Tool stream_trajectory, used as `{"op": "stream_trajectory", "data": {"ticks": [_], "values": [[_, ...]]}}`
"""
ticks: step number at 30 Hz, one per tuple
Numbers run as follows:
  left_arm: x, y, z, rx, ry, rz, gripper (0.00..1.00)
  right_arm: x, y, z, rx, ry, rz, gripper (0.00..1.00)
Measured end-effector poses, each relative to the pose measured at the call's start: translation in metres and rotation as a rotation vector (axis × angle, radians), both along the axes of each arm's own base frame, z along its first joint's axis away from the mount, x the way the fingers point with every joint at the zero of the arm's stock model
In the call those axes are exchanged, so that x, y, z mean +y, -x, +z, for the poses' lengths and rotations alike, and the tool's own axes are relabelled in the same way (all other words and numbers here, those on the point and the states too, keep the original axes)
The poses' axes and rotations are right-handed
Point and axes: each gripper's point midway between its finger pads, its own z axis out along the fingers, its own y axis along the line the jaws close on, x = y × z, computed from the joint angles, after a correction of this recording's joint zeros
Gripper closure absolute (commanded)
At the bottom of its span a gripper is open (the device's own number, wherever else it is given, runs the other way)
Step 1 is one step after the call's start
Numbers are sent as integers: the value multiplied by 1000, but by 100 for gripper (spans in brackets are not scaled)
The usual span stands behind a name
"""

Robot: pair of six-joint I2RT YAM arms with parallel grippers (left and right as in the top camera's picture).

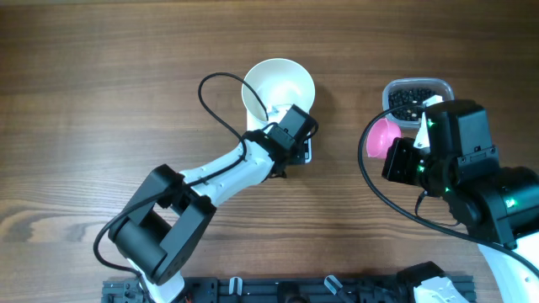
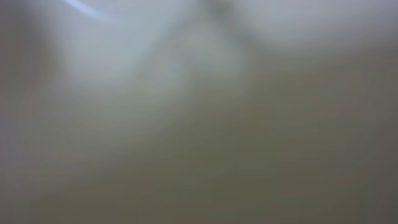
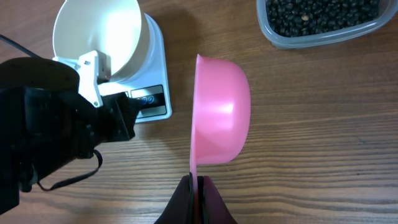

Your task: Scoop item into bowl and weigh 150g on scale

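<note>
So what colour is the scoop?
Pink. The scoop shows best in the right wrist view.

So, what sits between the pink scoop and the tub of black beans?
Nothing; only bare wooden table separates the pink scoop from the tub, clearest in the right wrist view.

Focus: wholly blurred, no edge is sharp.
Upper part: a pale grey-white surface [image 2: 199, 56] close to the lens; what it is cannot be told.
Top left: a thin bright streak [image 2: 87, 7].
Lower part: dull olive-grey, shapeless.
Jaws: lost in the blur.
</note>
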Motion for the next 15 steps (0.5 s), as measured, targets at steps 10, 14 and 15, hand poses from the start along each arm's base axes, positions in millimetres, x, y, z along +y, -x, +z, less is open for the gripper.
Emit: {"op": "stream_trajectory", "data": {"ticks": [10,14,15], "values": [[5,32,49,59,67,-39,96,4,-13,9,-63,-19,0,96],[16,43,86,27,89,-39,96,6,-19,14,-94,-28,0,96],[21,45,97,7,94,-35,96,6,-21,16,-108,-31,1,96]]}}
